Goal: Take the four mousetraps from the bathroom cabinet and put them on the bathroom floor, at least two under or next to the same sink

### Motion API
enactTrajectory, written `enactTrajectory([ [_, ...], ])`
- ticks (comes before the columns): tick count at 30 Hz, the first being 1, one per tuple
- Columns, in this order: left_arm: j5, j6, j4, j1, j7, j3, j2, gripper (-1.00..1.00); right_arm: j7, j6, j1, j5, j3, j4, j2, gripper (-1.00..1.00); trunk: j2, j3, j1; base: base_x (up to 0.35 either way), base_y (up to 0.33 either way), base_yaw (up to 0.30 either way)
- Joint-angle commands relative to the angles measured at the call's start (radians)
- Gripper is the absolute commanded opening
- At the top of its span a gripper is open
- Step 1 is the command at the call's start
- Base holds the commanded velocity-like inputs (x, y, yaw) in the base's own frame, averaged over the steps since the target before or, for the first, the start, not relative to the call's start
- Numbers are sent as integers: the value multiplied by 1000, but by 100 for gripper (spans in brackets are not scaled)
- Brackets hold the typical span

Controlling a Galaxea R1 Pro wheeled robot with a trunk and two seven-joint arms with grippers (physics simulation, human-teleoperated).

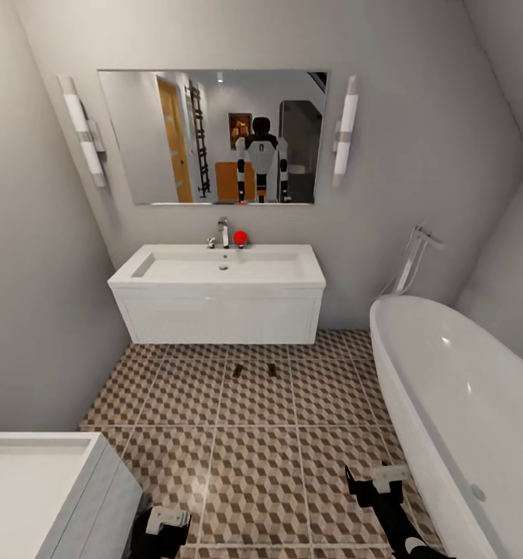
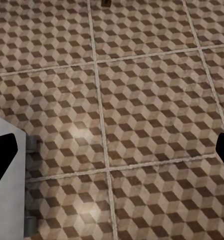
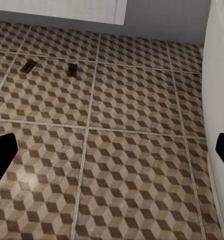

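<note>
Two traps down, both grippers empty.
Near: our left gripper (image 1: 162,522) and right gripper (image 1: 374,481), jaws spread. Farther: two traps (image 1: 240,370) (image 1: 272,369) on the floor (image 1: 254,466) beside the sink (image 1: 215,299). We should fetch the others and lay them flat nearby.

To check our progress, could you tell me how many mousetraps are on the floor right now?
2: one mousetrap and a second mousetrap lie side by side on the bathroom floor just before the sink. Others may be out of view.

White sink (image 1: 215,299), brown-and-beige cube-patterned floor (image 1: 254,466)
</note>
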Motion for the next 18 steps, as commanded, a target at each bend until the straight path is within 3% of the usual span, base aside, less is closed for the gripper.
enactTrajectory([
  [1,8,-6,4,-2,0,-8,-1,100,-1,-3,-1,-5,7,1,0,100,-2,-1,1,0,0,0],
  [18,8,15,4,-2,-2,-8,-4,100,-1,-3,-1,-5,7,1,0,100,-2,23,1,0,0,0],
])
